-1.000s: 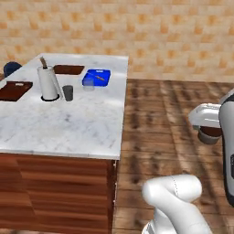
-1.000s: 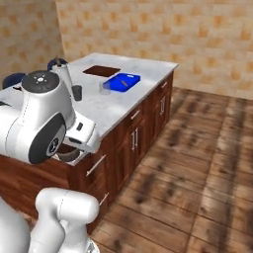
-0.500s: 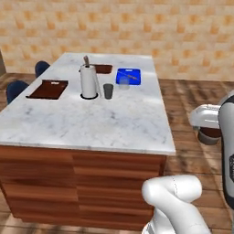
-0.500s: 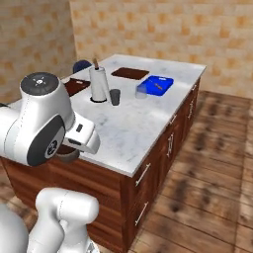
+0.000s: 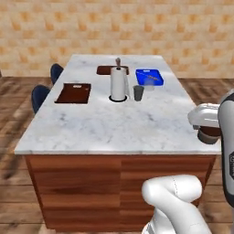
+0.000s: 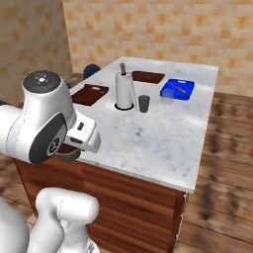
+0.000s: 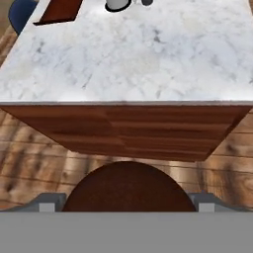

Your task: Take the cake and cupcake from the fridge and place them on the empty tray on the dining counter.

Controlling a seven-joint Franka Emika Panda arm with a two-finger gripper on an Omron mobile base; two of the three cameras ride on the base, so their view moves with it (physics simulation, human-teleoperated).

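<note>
**A:** What has my gripper [image 7: 127, 207] got?

**B:** From here I see the jaws spread wide around the cupcake [image 7: 128, 187], a round dark-brown dome sitting between the fingertips [image 7: 47, 202]. It hangs off the near edge of the dining counter [image 5: 114, 123], over the wood floor.

**A:** And the tray [image 5: 112, 70]?

**B:** I make it out at the far edge of the marble top, behind the paper towel roll [image 5: 118, 83]. The blue tray [image 5: 149, 77] lies beside it toward the far right corner, and the flat brown tray [image 5: 73, 93] lies near the left edge.
</note>
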